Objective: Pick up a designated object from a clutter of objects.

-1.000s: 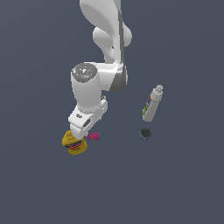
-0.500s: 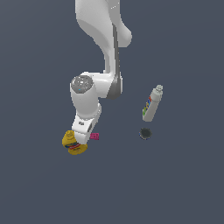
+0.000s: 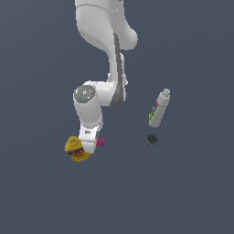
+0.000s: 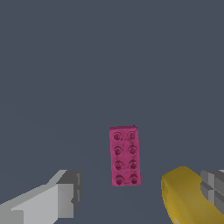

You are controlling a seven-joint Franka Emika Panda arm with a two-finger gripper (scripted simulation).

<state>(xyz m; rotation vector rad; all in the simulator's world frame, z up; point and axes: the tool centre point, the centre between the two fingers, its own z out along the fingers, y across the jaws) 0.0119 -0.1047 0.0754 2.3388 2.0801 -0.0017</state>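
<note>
Yellow burger toy (image 4: 188,197) crowds one finger (image 4: 212,186) beside the magenta brick (image 4: 124,156)

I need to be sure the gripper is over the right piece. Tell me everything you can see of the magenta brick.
The magenta brick is a small flat rectangle with eight round studs in two rows of four, plastic-looking and matte. It lies flat on the grey floor, studs up, between the open gripper's fingers, touching neither. The yellow burger toy sits close beside it, with a narrow gap. In the exterior view it peeks out beside the gripper.

The arm hides part of the magenta brick (image 3: 99,142); the wrist view's edge crops the yellow burger toy (image 4: 188,197).
</note>
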